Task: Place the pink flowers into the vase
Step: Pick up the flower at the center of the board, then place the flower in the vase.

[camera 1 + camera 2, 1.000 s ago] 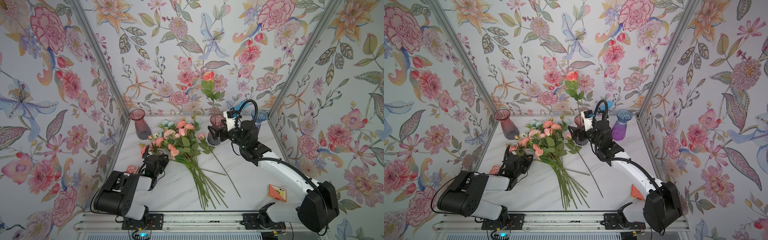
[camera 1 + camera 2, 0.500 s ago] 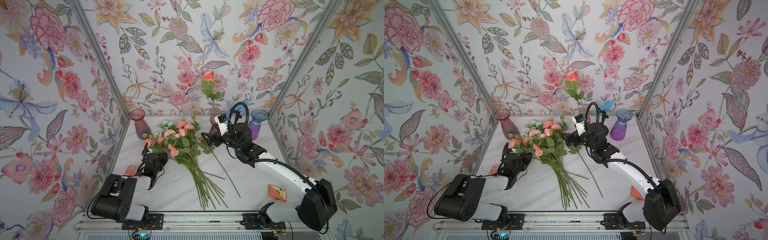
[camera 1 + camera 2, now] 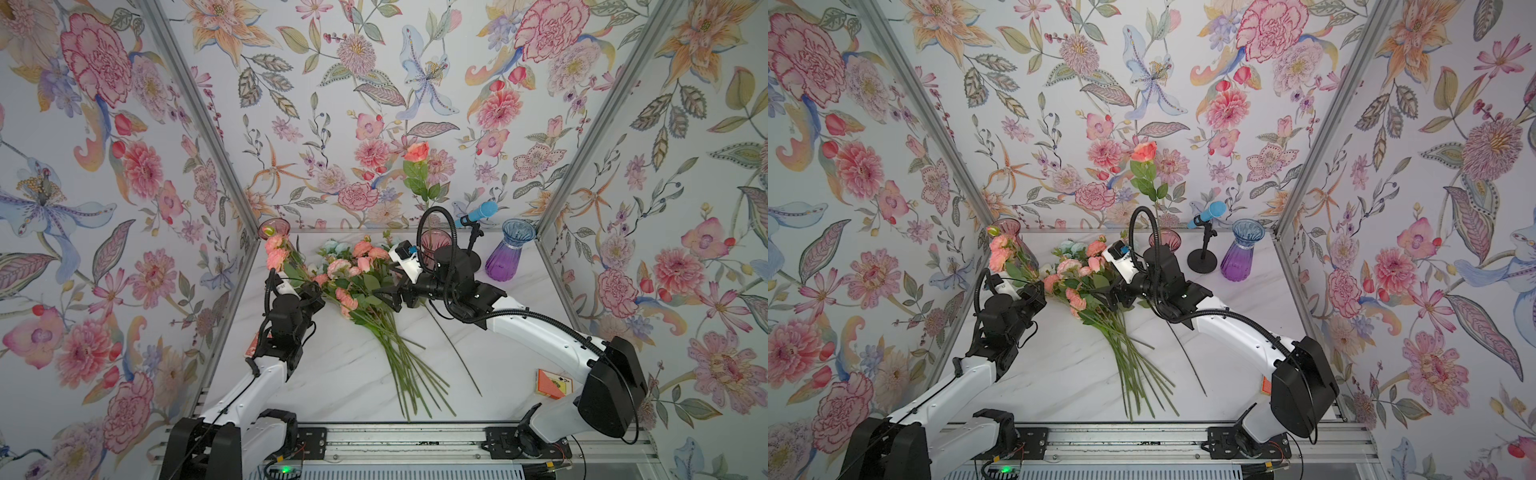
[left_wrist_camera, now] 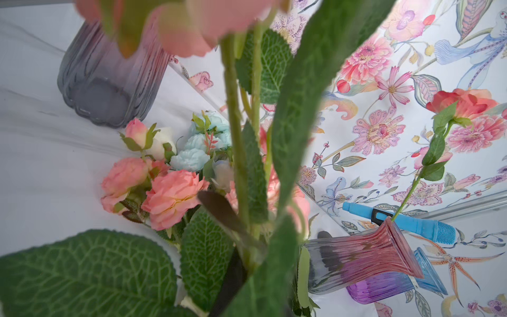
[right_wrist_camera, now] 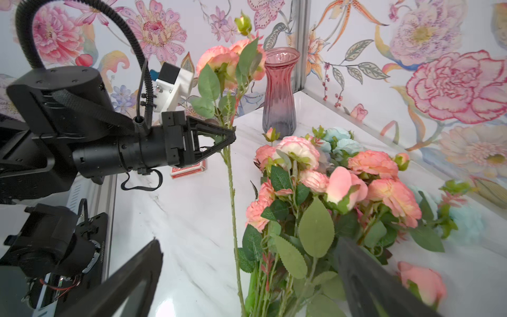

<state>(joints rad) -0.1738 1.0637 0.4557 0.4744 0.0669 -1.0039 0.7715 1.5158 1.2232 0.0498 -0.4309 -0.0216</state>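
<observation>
Currently I am drawing one stem (image 5: pixel 232 192) out of the pink flowers (image 3: pixel 357 270), which are lying bunched on the bench (image 3: pixel 332 374). My left hand (image 5: pixel 231 135) is pinching shut on the thin green stalk, and its blooms are standing just beside the corner vase (image 5: pixel 279 90). My right hand (image 3: pixel 387 298) is hovering over the bunch, spread wide and holding nothing. A coral rose (image 3: pixel 417 151) is already standing in the middle vase (image 3: pixel 432 249). Next, I judge, the stalk's lower end needs raising clear of the bunch, then steering down into a vase mouth.
</observation>
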